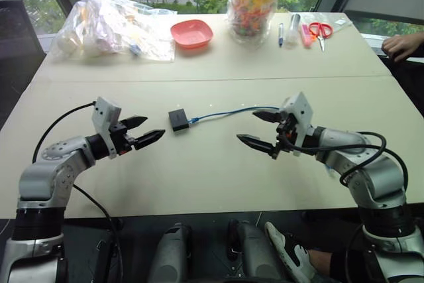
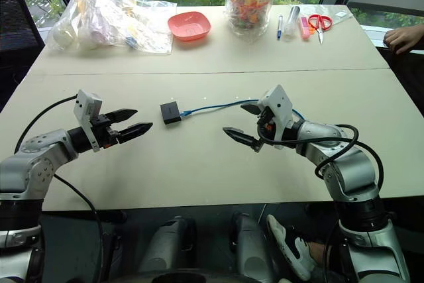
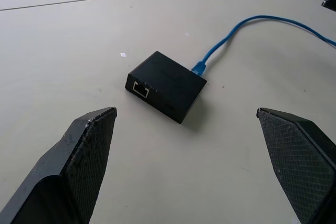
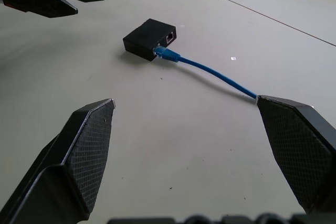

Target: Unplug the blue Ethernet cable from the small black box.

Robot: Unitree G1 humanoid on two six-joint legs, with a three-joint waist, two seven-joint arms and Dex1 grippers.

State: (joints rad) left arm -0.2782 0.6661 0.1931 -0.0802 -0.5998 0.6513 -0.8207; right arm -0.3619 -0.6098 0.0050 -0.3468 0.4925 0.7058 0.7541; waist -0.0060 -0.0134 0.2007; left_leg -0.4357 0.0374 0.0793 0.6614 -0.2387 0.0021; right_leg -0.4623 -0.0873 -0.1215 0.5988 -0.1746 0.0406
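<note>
A small matte black box (image 1: 178, 119) is lying flat near the middle of a wide beige table (image 1: 199, 170), with a thin bright-blue Ethernet cable (image 1: 228, 113) sitting plugged into the side that faces the robot's right. From the plug the cable is curving across the tabletop toward the right gripper (image 1: 262, 131) and passing just behind its far finger. A second port on another side of the box is standing empty, as the left wrist view is showing.

The left gripper (image 1: 144, 130) is hovering just to the left of the box, its two black fingers spread apart and holding nothing, its tips pointing at the box without touching it. The right gripper is hanging farther off on the opposite side, its fingers likewise spread wide and empty, with the cable running between box and gripper.

Along the far edge of the table, a crumpled clear plastic bag (image 1: 112, 28) of mixed items is resting toward the far left corner. Beside it a shallow red plastic dish (image 1: 191, 33) is sitting, and next to that a clear bag of colourful small pieces with an orange top (image 1: 252, 1) is standing upright. Toward the far right corner, pens (image 1: 281, 34) and red-handled scissors (image 1: 320, 31) are lying together. A person's hand (image 1: 401, 46) is resting at the right edge of the table.
</note>
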